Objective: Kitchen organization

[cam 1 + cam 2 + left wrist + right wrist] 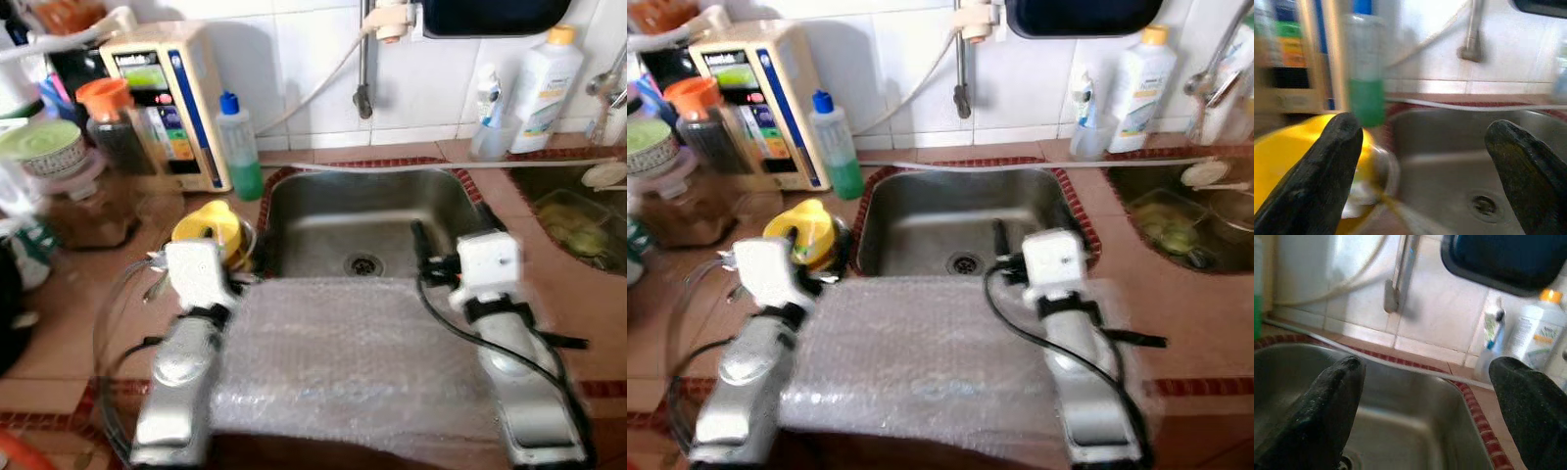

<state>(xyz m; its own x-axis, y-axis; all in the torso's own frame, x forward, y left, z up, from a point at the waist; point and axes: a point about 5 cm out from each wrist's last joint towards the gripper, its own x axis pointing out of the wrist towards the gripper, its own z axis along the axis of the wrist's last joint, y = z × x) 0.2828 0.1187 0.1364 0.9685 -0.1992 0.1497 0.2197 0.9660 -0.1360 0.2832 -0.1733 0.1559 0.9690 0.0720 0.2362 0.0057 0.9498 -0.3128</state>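
Note:
A steel sink (313, 211) is sunk into the tan counter straight ahead. A sheet of bubble wrap (353, 352) lies across the front, between my two silver arms. My left gripper (1424, 125) is open at the sink's left edge, just in front of a yellow cup-like object (208, 227) that sits in a small shiny bowl. My right gripper (1430, 363) is open and empty over the sink's right part, with one black finger (419, 245) pointing toward the drain (363, 263).
A green soap bottle with a blue cap (240, 147), a beige appliance (167, 98) and jars (108, 127) crowd the back left. A tap pipe (364, 59) hangs over the sink. White bottles (544, 83) stand back right above a second sink (578, 220) holding dishes.

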